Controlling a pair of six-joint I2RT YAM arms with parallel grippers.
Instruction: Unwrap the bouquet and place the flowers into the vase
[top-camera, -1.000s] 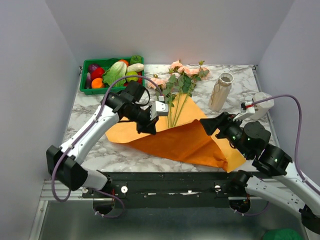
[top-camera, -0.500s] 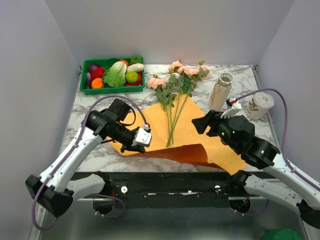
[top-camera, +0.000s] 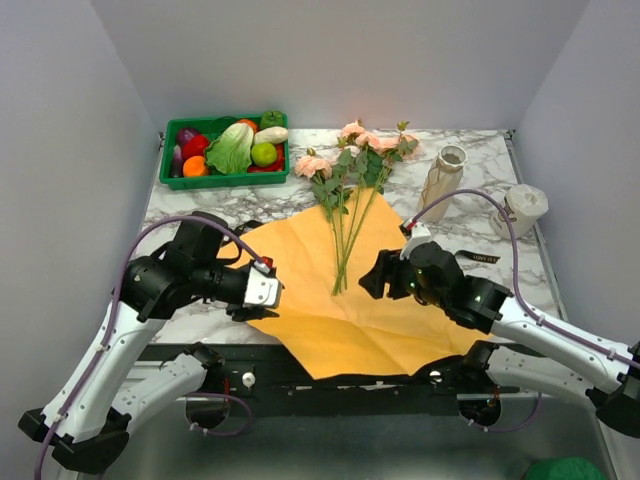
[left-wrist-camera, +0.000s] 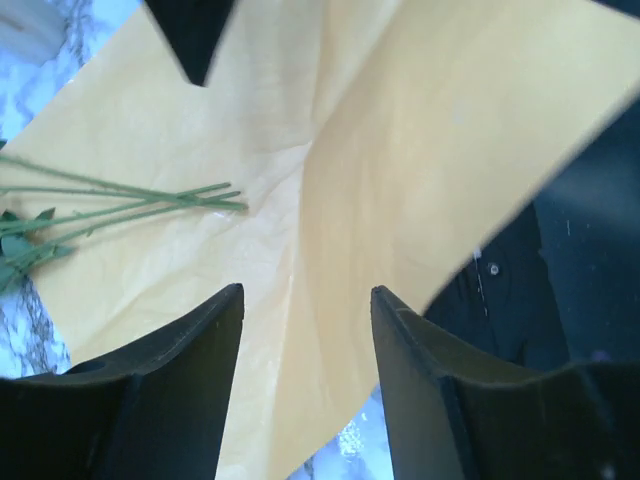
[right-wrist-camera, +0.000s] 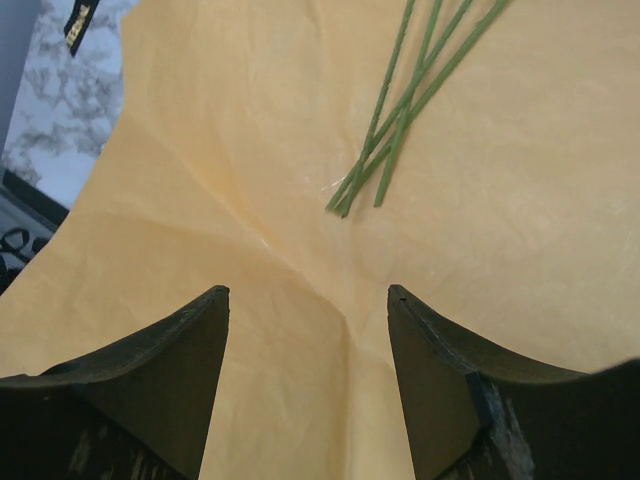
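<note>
The bouquet lies unwrapped: its orange-yellow paper sheet (top-camera: 335, 320) is spread open on the marble table, its near part still raised. The flowers (top-camera: 352, 160), pale pink roses, rest with their green stems (top-camera: 342, 250) on the sheet and their heads towards the back. The beige vase (top-camera: 442, 181) stands at the back right. A piece of black ribbon (top-camera: 479, 258) lies right of the paper. My left gripper (top-camera: 264, 291) hovers open over the sheet's left edge (left-wrist-camera: 330, 180), holding nothing. My right gripper (top-camera: 369, 277) is open above the sheet (right-wrist-camera: 300, 250), just short of the stem ends (right-wrist-camera: 362, 190).
A green tray (top-camera: 222, 181) of plastic vegetables and fruit sits at the back left. A squat white pot (top-camera: 525, 206) stands right of the vase. The paper's near corner hangs over the table's front edge onto the black rail (top-camera: 260, 372).
The folded paper flap has been pulled open and its near part is still raised. My left gripper drew back to the near left and let go of it. My right arm moved left over the sheet.
</note>
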